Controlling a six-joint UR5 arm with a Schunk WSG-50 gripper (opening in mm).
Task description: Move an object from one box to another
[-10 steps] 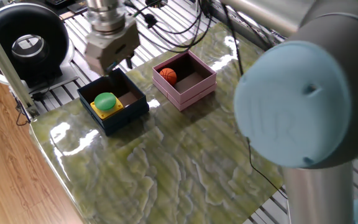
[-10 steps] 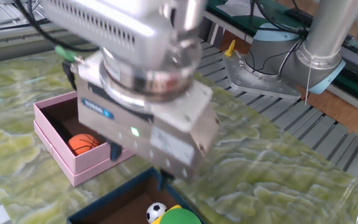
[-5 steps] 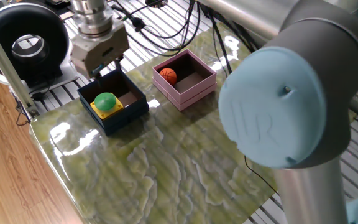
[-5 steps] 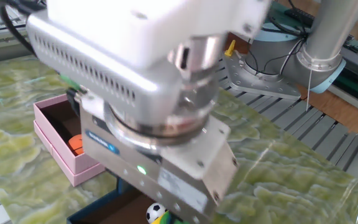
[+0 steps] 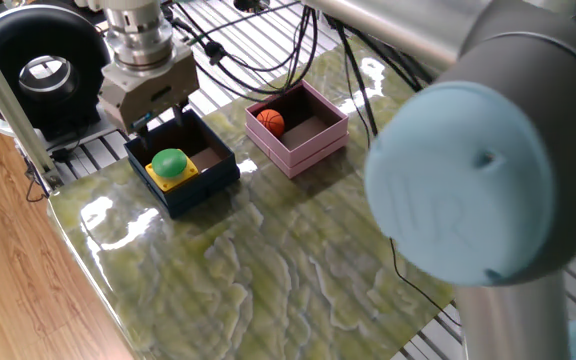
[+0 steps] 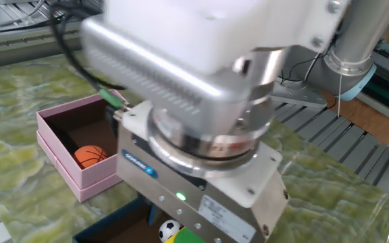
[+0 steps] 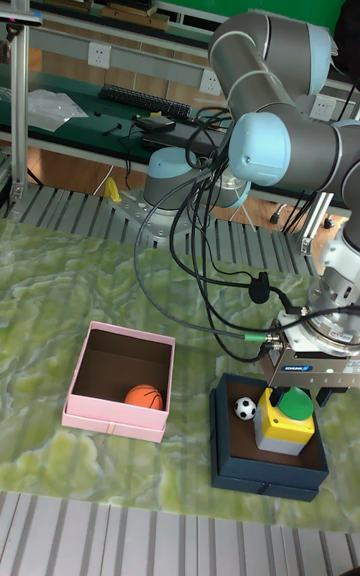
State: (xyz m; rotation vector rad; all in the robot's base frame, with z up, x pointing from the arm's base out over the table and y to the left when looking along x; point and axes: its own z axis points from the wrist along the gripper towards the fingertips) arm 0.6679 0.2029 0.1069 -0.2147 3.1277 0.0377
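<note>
A: Where's the stuff versus the pincer (image 5: 158, 122)?
B: Navy box (image 5: 182, 160) on the worktop (image 5: 268, 260), green-topped yellow block (image 5: 171, 166) and soccer ball (image 7: 245, 408) inside. Pincer hangs over the box's back edge, above them. Pink box (image 5: 298, 125) beside, holding the orange ball (image 5: 270, 121).
A: Pincer state?
B: Fingers mostly hidden; can't tell how far open. Nothing seen gripped or touched.
</note>
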